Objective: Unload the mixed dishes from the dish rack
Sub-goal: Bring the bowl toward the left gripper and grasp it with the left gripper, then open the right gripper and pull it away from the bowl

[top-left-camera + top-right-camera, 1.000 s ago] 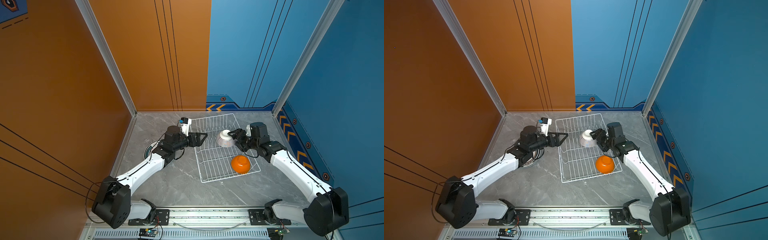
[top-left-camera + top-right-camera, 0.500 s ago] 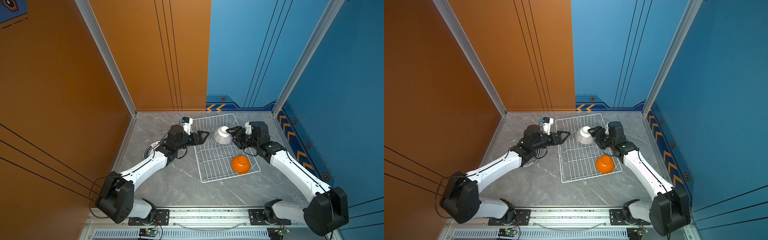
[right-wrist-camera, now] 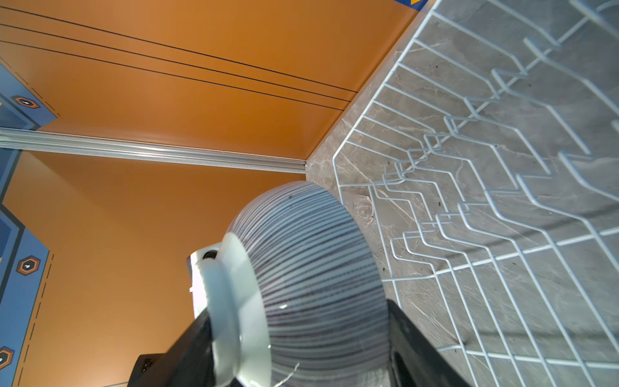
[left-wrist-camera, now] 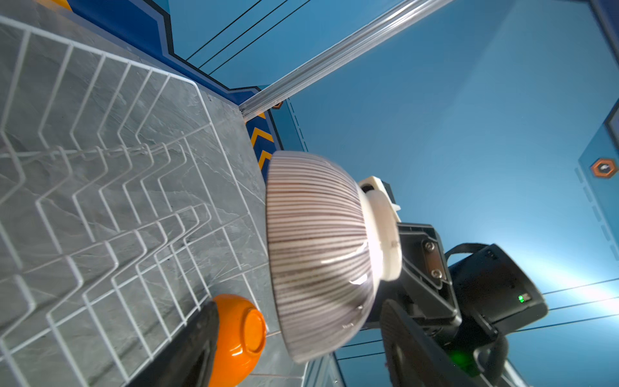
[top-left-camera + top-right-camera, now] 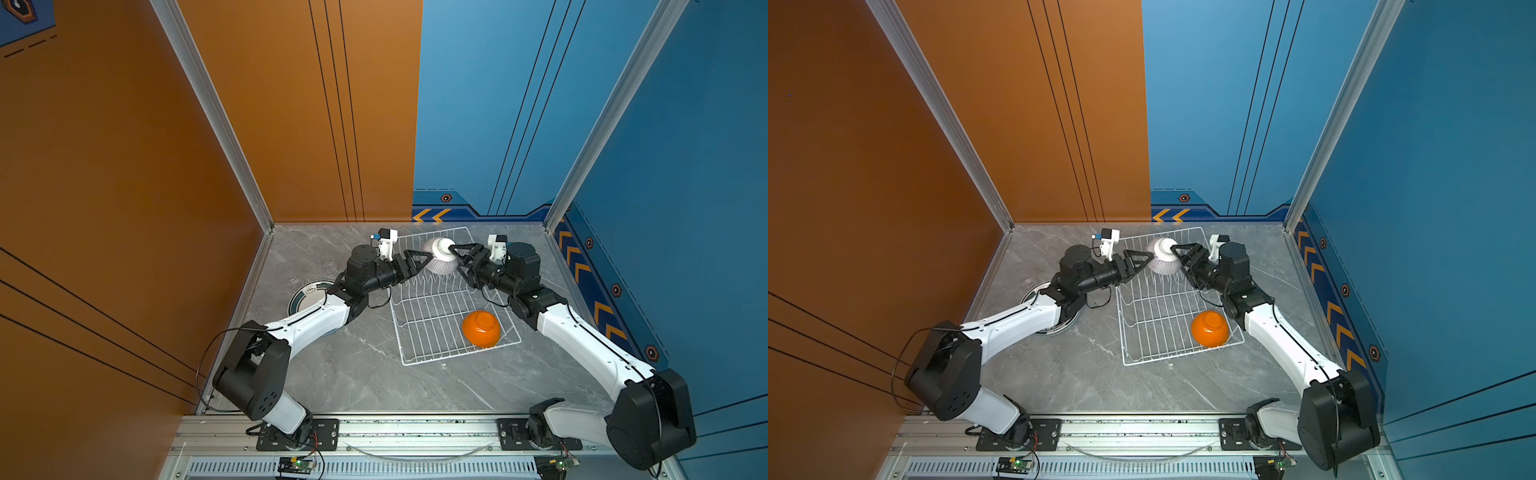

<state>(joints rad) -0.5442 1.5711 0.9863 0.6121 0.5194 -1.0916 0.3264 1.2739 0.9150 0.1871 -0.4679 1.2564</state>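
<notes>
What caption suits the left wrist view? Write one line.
Grey-striped bowl held sideways by the right arm's fingers over the white wire dish rack, an orange bowl lying in it.

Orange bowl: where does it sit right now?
In a top view the orange bowl lies foot-up inside the dish rack, in its near right corner, beside the right arm.

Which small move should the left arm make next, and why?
Probably close the left gripper on the striped bowl. The right gripper holds it lifted over the rack's far end, and the left jaws stand open on either side of its body, seemingly without touching it.
</notes>
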